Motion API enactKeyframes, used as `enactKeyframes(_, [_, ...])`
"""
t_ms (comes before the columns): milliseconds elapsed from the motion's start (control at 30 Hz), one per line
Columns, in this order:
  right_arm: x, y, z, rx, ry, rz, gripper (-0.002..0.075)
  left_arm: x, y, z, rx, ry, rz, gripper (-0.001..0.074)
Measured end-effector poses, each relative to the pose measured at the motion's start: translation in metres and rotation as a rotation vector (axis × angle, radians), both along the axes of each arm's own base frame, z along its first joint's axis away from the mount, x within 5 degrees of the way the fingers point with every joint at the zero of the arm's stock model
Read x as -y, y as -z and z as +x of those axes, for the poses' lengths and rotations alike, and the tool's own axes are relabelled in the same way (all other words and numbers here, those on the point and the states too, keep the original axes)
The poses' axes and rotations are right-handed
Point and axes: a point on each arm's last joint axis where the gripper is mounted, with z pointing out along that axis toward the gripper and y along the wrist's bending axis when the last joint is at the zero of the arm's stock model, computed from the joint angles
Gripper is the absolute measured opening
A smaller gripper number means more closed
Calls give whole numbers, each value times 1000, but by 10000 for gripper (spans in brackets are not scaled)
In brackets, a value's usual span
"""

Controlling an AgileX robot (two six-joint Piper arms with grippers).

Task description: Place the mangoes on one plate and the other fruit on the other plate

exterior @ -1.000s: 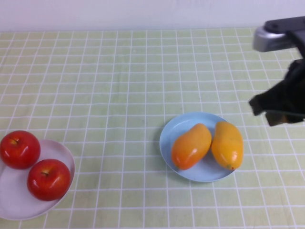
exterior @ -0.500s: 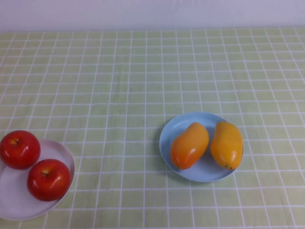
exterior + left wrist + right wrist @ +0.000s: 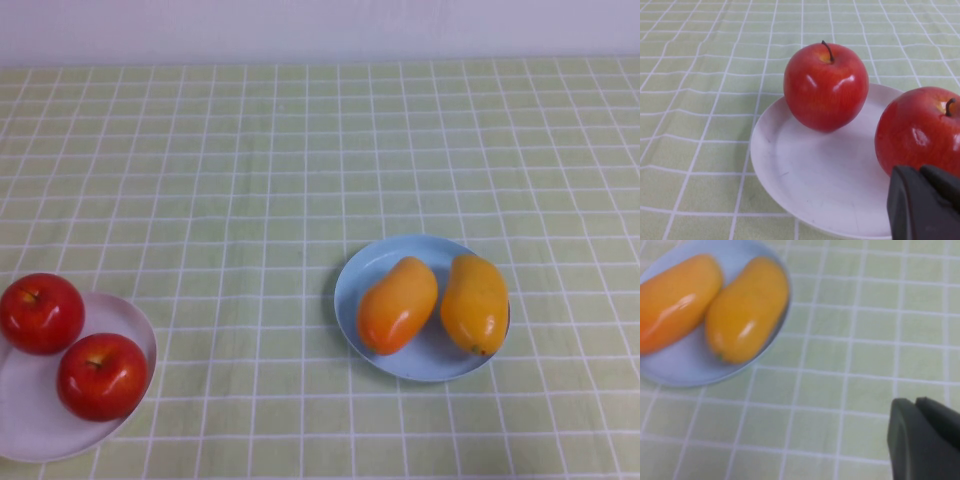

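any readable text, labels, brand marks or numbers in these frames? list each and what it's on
None: no text, label, brand, number or sign shows in any view.
Apples, white plate, mangoes, blue plate, checked cloth: all unmarked.
Left end effector and right end effector: plain dark, no markings visible.

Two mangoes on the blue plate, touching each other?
Not quite touching. In the high view the orange mango and yellow mango lie side by side, a thin strip of plate showing between them.
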Motion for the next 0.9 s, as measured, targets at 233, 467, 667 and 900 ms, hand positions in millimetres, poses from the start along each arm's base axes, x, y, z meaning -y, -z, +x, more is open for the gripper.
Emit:
enactKeyframes(233, [37, 59, -35, 286, 275, 45, -14, 0, 0, 0, 0, 0, 0, -1])
enactKeyframes(467, [39, 91, -58, 468, 299, 61, -15, 0, 0, 0, 0, 0, 0, -1])
enactKeyframes(667, [38, 92, -66, 514, 270, 72, -15, 0, 0, 0, 0, 0, 0, -1])
enactKeyframes(900, [37, 95, -67, 496, 260, 70, -15, 0, 0, 0, 0, 0, 0, -1])
